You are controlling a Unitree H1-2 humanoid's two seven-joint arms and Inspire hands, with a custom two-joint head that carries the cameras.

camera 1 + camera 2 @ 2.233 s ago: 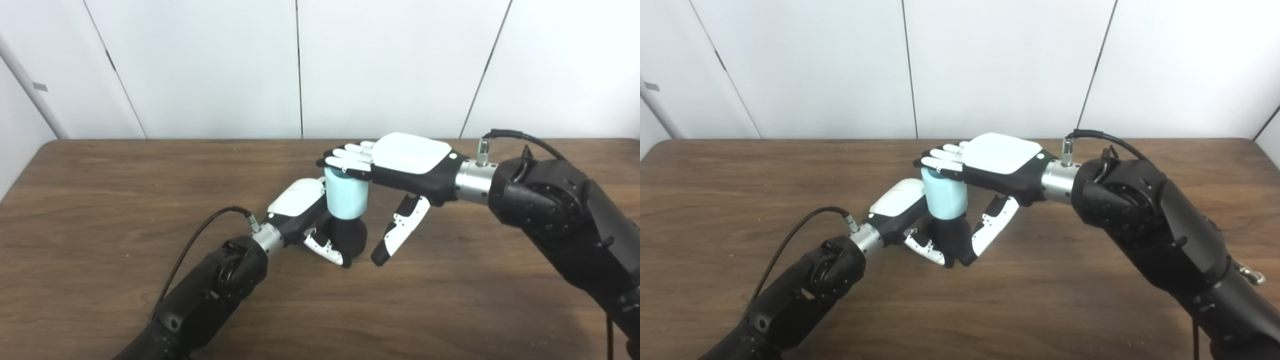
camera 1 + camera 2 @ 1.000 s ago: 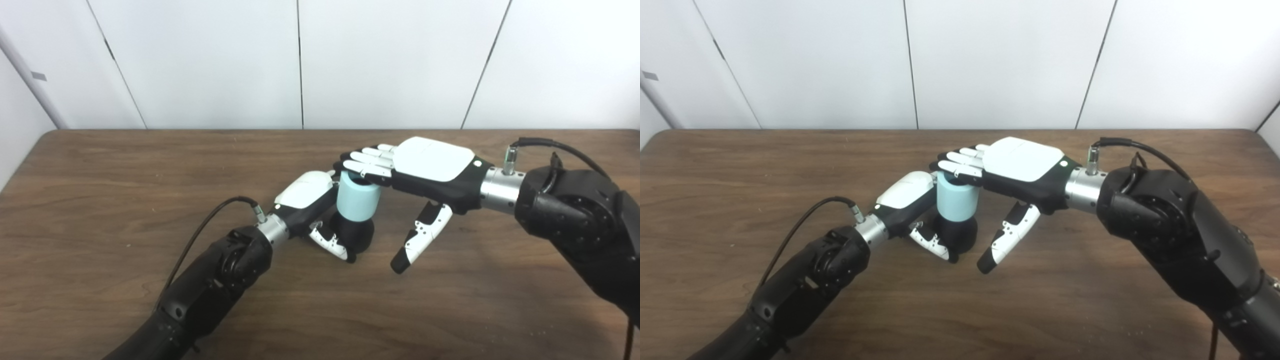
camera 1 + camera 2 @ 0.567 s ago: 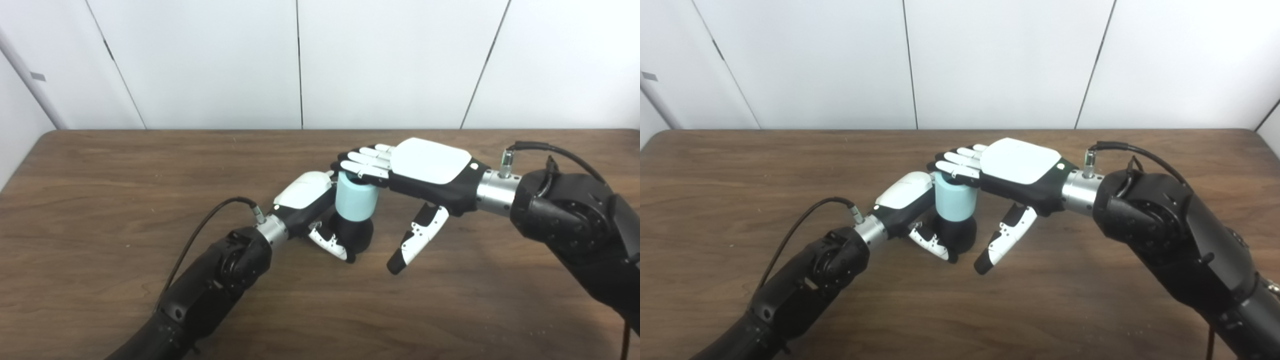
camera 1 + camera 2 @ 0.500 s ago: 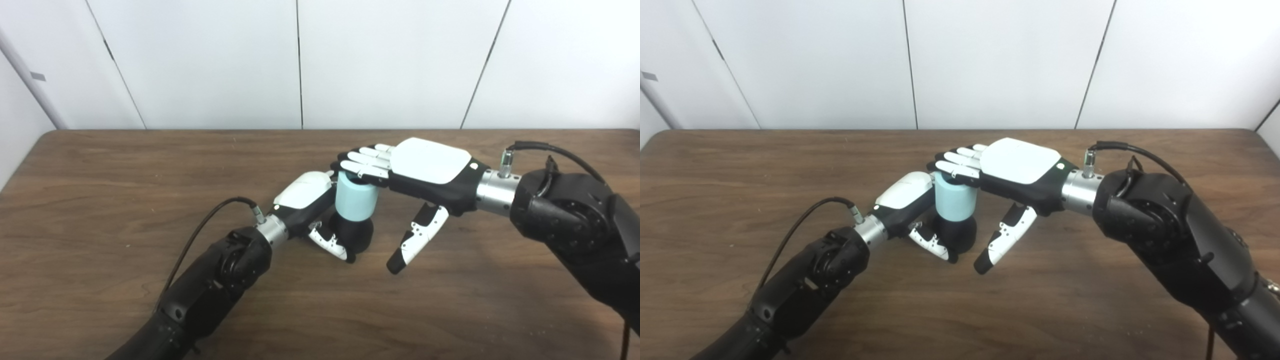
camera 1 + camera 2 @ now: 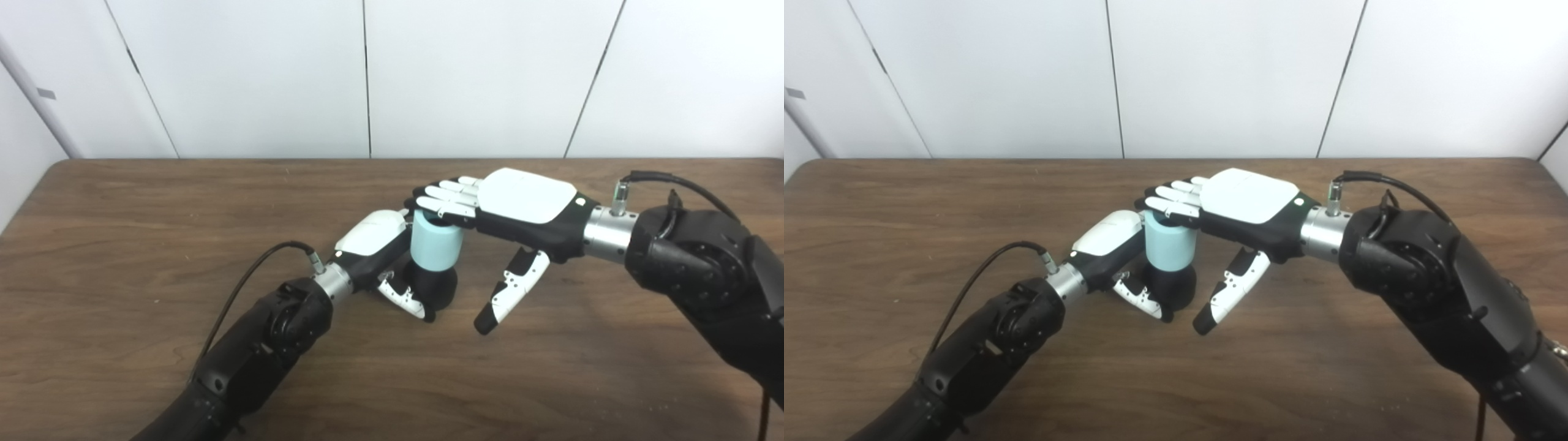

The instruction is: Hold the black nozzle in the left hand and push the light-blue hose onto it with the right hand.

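Note:
The black nozzle (image 5: 436, 286) stands upright on the brown table (image 5: 122, 245) near its middle. My left hand (image 5: 380, 251) is shut around the nozzle's base, thumb in front. The light-blue hose (image 5: 435, 247), a short cylinder, sits upright on top of the nozzle. My right hand (image 5: 502, 211) is flat and open above it, palm down, with its fingers (image 5: 444, 201) resting on the hose's top rim and its thumb (image 5: 508, 294) hanging free to the right. The joint between hose and nozzle is partly hidden by my left hand.
A black cable (image 5: 251, 285) loops from my left wrist over the table. White wall panels (image 5: 367, 73) stand behind the table's far edge.
The camera tilted between 2.2 s and 1.0 s ago. Over that span the hose sank lower onto the nozzle under the flat right hand. In the last second nothing visibly moved.

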